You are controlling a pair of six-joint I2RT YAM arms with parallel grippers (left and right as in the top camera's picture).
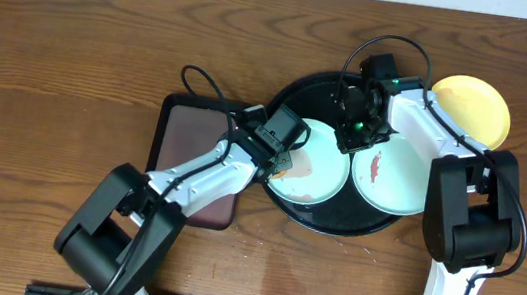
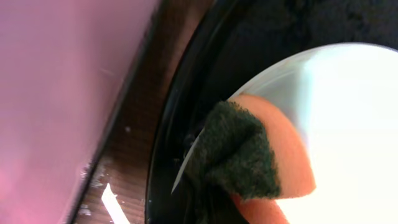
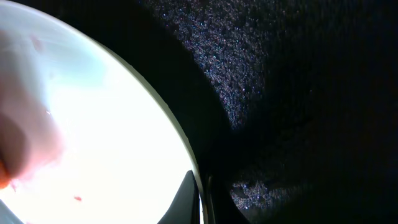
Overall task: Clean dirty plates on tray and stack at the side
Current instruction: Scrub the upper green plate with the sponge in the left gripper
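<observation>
The black round tray (image 1: 328, 216) holds two mint-blue plates. The left plate (image 1: 322, 160) has a faint brownish smear. The right plate (image 1: 396, 179) has a red smear. A yellow plate (image 1: 472, 105) lies on the table beyond the tray's right side. My left gripper (image 1: 284, 162) is shut on an orange sponge with a dark green pad (image 2: 249, 149). The sponge is pressed on the left plate's left edge (image 2: 348, 124). My right gripper (image 1: 354, 133) pinches that plate's far right rim (image 3: 202, 199). The plate fills the left of the right wrist view (image 3: 112, 137).
A rectangular maroon tray with a black rim (image 1: 193, 144) lies just left of the black tray, under my left arm; it also shows in the left wrist view (image 2: 62, 93). Bare wooden table surrounds both trays.
</observation>
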